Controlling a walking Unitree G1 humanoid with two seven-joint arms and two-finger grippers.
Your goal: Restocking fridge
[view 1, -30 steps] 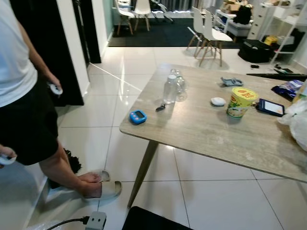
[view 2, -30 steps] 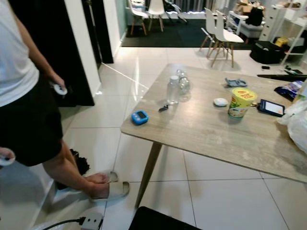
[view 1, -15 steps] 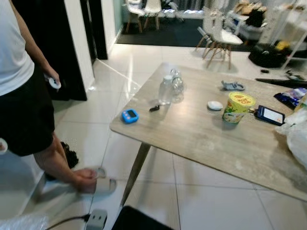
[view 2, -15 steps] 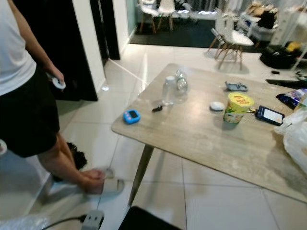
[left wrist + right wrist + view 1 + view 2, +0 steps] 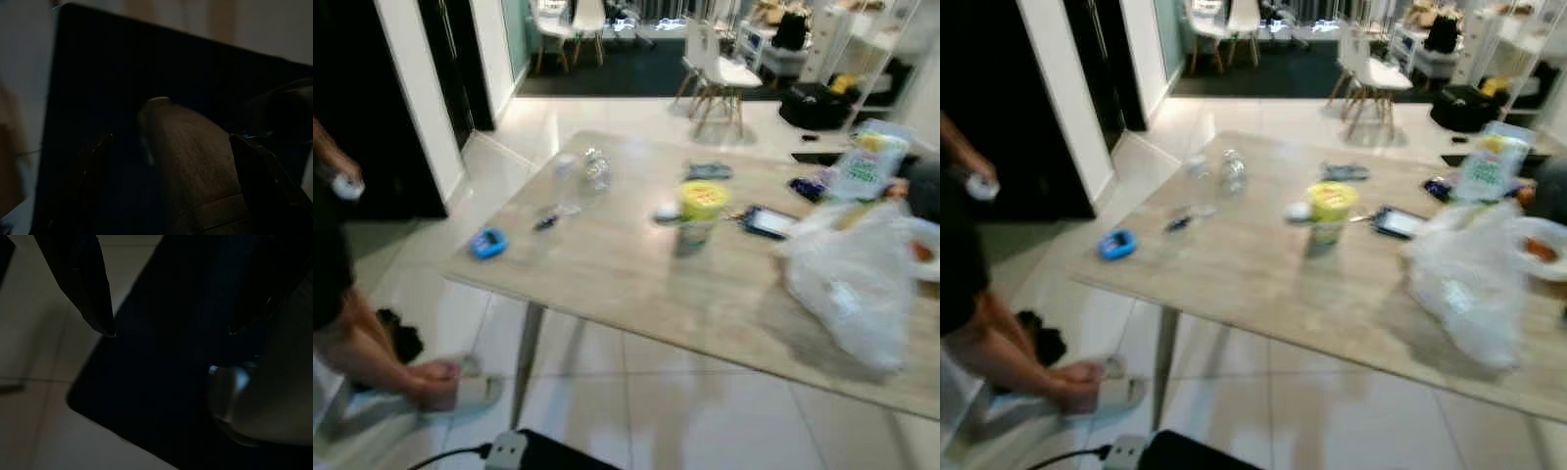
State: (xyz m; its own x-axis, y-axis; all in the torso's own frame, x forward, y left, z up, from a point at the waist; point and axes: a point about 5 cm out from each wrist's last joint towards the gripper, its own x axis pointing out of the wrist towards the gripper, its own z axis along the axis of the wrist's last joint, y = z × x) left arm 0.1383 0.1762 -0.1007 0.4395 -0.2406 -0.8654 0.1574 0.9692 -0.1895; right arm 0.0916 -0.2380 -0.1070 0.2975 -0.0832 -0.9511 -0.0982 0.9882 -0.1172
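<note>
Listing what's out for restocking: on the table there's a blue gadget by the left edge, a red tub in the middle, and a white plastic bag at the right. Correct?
Not quite: the tub is yellow-green, not red, as the left eye view shows. The blue gadget by the table edge and the white bag are as you say.

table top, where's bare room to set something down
The near edge of the table, between the blue gadget and the white plastic bag, is bare, in front of the yellow cup. The far right corner is crowded: bag, phone, packets.

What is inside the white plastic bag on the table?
The white plastic bag lies bulging on the table, so something fills it, but the blurred, translucent plastic covers the contents; they cannot be identified.
</note>
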